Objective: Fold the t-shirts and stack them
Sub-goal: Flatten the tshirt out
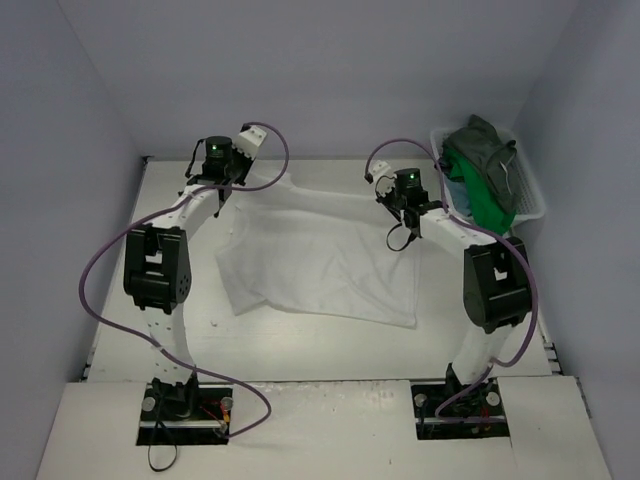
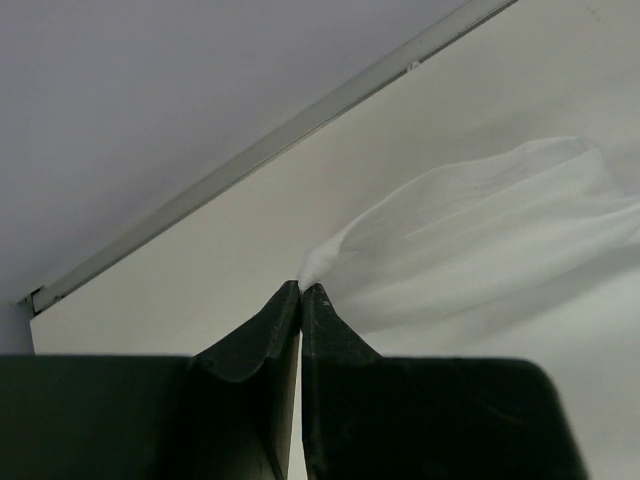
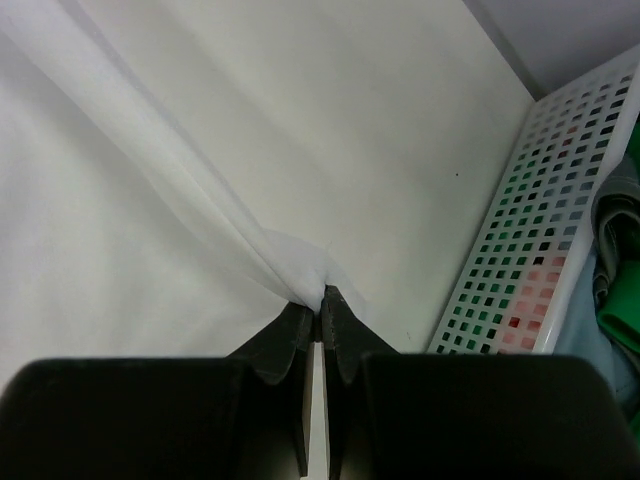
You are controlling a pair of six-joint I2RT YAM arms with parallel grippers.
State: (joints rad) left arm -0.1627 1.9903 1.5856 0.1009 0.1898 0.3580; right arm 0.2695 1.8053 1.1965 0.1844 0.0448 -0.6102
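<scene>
as it lies spread across the middle of the desk (image 1: 330, 345), white t-shirt (image 1: 320, 265): one item, both far corners lifted. left end effector (image 2: 302, 292): closed tight, pinching the far left corner. right end effector (image 3: 322, 298): closed tight, pinching the far right corner. mesh basket (image 1: 533, 205), far right: bright green t-shirt (image 1: 485, 205) and dark grey-green t-shirt (image 1: 488, 150) heaped inside.

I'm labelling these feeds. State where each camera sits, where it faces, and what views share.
Top external: high behind the bases, facing down on table, white t-shirt, mesh basket; left arm and right arm show.
Left wrist: on the left arm, facing along the shut left claw pinching the shirt's edge.
Right wrist: on the right arm, facing along the shut right claw pinching the shirt beside the basket.
Shared: all see the t-shirt; top and right wrist see the basket.
</scene>
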